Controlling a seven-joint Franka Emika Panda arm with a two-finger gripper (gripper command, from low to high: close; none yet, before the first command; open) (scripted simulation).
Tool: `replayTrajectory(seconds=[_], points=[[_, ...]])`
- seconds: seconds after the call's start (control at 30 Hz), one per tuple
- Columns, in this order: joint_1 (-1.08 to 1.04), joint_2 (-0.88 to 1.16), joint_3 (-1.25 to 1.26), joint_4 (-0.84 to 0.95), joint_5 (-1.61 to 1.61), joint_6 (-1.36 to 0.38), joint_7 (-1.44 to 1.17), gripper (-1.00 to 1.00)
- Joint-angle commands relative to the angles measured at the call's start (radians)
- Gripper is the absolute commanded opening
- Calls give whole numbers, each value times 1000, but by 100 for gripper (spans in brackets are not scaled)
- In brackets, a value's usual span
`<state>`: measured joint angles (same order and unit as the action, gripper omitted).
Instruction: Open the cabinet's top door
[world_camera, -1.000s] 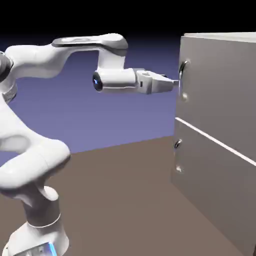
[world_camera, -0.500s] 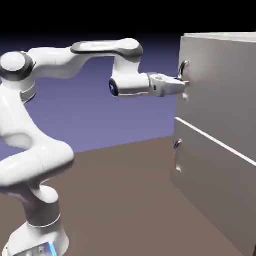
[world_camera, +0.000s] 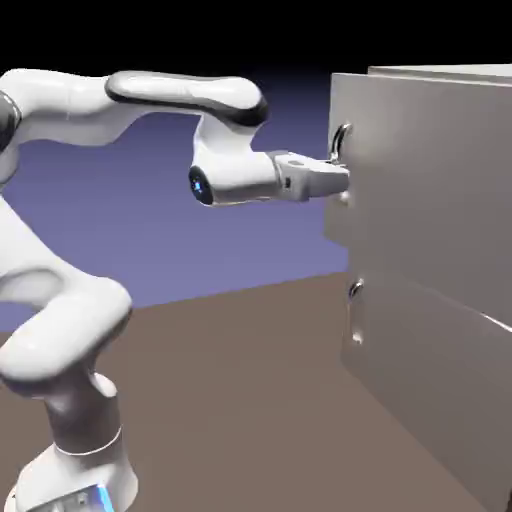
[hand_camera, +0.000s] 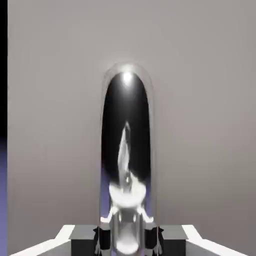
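Note:
The grey cabinet (world_camera: 440, 330) stands at the exterior view's right. Its top door (world_camera: 420, 180) has swung a little out from the cabinet face, its handle edge nearer the arm. My gripper (world_camera: 340, 180) is shut on the door's curved silver bar handle (world_camera: 340, 145). In the hand view the handle (hand_camera: 127, 150) rises large and shiny between my two dark fingertips (hand_camera: 102, 239), with the flat grey door panel (hand_camera: 210, 125) filling the picture behind it.
Below the top door sits the lower panel (world_camera: 420, 370) with its short handle (world_camera: 354, 292). The brown table (world_camera: 250, 400) stretches between the robot's base and the cabinet. The white arm (world_camera: 150, 100) spans the upper left.
The gripper closed on the top door's handle and drew back toward the exterior view's left. The door has come out from the cabinet face with it.

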<state>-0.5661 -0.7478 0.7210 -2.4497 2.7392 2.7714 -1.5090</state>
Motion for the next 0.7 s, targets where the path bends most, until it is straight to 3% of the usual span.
replayTrajectory(seconds=[0.0, 0.33, 0.67], points=[[36, -13, -34, -27, -32, -11, 19, -100], [349, -217, -379, -291, -448, -126, 239, -100], [464, -440, -650, -460, -883, -242, 459, -100]])
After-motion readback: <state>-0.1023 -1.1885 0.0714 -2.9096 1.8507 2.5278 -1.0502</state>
